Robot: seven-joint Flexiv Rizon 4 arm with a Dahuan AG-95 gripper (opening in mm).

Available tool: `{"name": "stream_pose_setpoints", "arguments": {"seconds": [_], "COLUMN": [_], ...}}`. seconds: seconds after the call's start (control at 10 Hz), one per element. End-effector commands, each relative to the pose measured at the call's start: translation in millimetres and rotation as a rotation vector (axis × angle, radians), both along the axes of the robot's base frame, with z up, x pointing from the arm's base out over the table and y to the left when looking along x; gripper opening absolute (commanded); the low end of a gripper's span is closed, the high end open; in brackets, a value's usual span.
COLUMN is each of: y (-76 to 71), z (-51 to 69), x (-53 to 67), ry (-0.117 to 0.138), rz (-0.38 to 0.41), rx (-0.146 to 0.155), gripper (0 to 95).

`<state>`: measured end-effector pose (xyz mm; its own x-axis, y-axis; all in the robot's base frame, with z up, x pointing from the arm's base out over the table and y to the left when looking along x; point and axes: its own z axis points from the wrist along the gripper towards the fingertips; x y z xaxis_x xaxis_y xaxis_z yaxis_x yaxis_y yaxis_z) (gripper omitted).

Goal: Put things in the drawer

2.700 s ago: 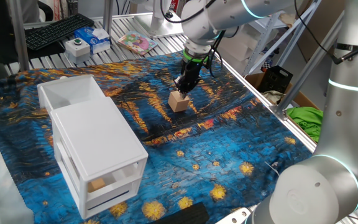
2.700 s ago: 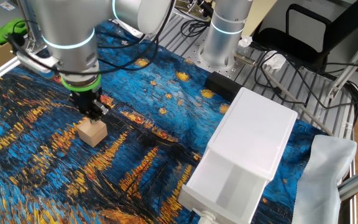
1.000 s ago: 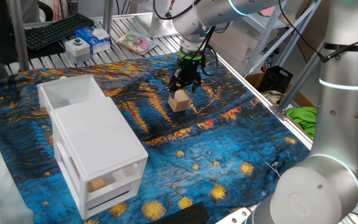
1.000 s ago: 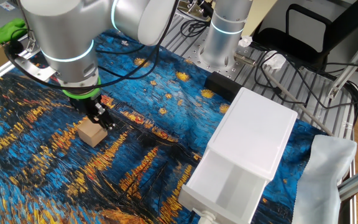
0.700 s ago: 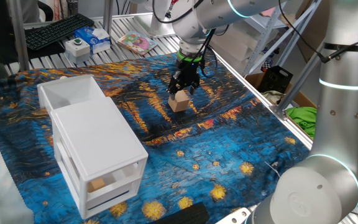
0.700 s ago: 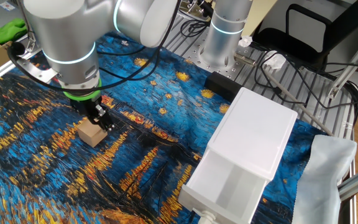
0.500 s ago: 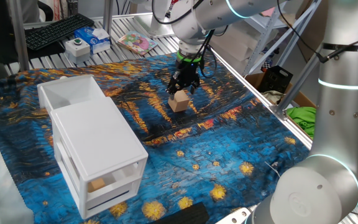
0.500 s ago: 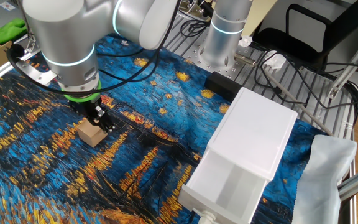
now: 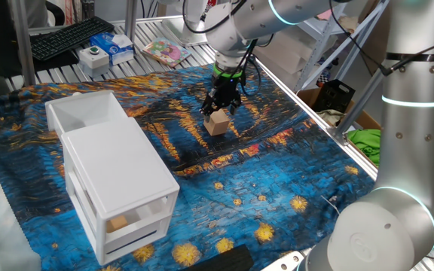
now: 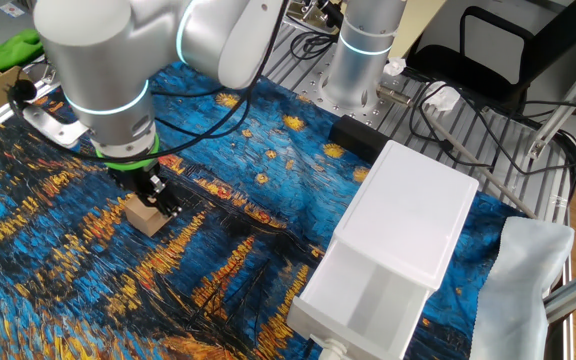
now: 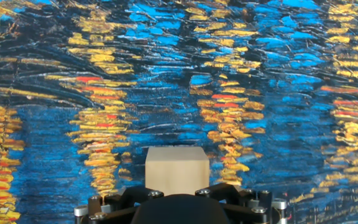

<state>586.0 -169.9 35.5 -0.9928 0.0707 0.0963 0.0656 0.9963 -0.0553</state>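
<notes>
A light-tan wooden cube (image 9: 216,124) lies on the blue painted cloth, right of the white cabinet (image 9: 123,165). It also shows in the other fixed view (image 10: 145,217) and low in the hand view (image 11: 177,167). My gripper (image 9: 221,111) is open and lowered over the cube's top, one finger on each side (image 10: 155,201). I cannot tell whether the fingers touch it. The top drawer (image 9: 61,113) is pulled out, and its white inside (image 10: 368,290) looks empty. A second cube (image 9: 117,222) sits behind a see-through lower front.
A keyboard (image 9: 66,38), a blue box (image 9: 115,44) and a booklet (image 9: 164,51) lie beyond the cloth's far edge. A black box (image 9: 334,94) and green cloth (image 9: 371,143) are off the right side. The arm's base (image 10: 363,50) stands behind the cabinet.
The gripper has opened since 2.7 s ago and come down a little around the cube's top. The cube and the drawer have not moved.
</notes>
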Motion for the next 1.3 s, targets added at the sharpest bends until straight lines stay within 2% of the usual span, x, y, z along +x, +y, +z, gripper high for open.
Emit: {"name": "stream_pose_setpoints", "arguments": {"seconds": [0.1,0.5,0.6,0.7,0.9,1.3], "y": [0.8,0.1,0.1,0.1,0.1,0.5], "z": [-2.8,-9.1,-9.2,-9.2,-9.2,-9.1], "x": [-0.2,1.4,1.5,1.5,1.5,1.4], "ry": [-0.004,-0.012,-0.014,-0.016,-0.025,-0.019], "rz": [-0.004,0.007,0.027,0.045,0.043,0.003], "rx": [-0.001,0.004,0.003,0.004,0.007,0.021], "gripper": [76.0,76.0,57.0,0.0,0.0,0.0]}}
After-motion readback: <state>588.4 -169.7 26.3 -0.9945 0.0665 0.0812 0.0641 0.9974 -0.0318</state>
